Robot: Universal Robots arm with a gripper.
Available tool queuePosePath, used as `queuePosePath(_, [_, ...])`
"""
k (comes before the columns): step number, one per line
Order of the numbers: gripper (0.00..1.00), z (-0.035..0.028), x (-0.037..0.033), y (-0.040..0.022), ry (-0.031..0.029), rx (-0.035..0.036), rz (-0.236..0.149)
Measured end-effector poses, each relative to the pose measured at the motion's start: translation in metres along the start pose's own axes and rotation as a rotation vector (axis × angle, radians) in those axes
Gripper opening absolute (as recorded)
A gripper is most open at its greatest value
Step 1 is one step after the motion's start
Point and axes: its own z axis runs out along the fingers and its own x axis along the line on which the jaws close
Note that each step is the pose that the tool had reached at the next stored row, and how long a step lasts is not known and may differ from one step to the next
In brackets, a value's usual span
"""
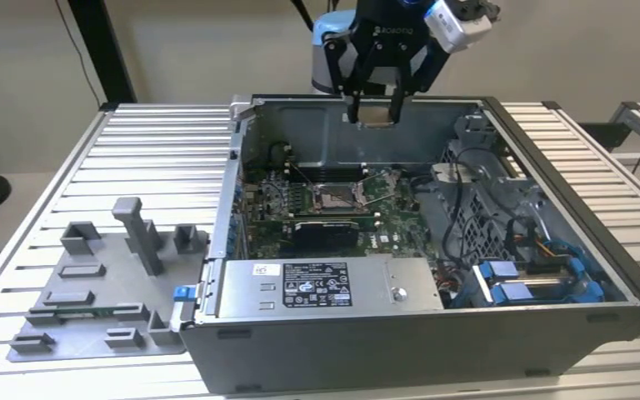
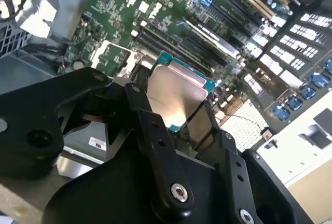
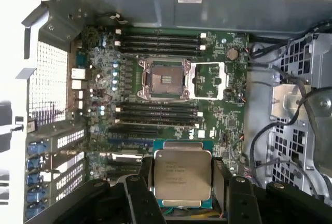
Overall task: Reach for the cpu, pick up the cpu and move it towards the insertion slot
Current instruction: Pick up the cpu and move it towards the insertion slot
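While the gripper (image 3: 181,193) clamps the cpu (image 3: 182,175) between its fingers, both hang above the insertion slot (image 3: 162,79).

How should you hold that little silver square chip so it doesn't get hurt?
By its thin side edges, as the gripper does now: a finger on each of two opposite sides of the chip. It is flat and square, so the edges give straight grip faces, and the flat faces stay free of the fingers.
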Motion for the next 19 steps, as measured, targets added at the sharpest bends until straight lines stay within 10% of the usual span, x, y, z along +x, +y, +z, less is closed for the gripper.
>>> queuePosePath(10, [0.0,0.0059,0.0095,0.0417,0.0,0.0001,0.0])
queuePosePath(19, [0.0,0.0107,0.0091,0.0642,0.0,0.0001,0.0])
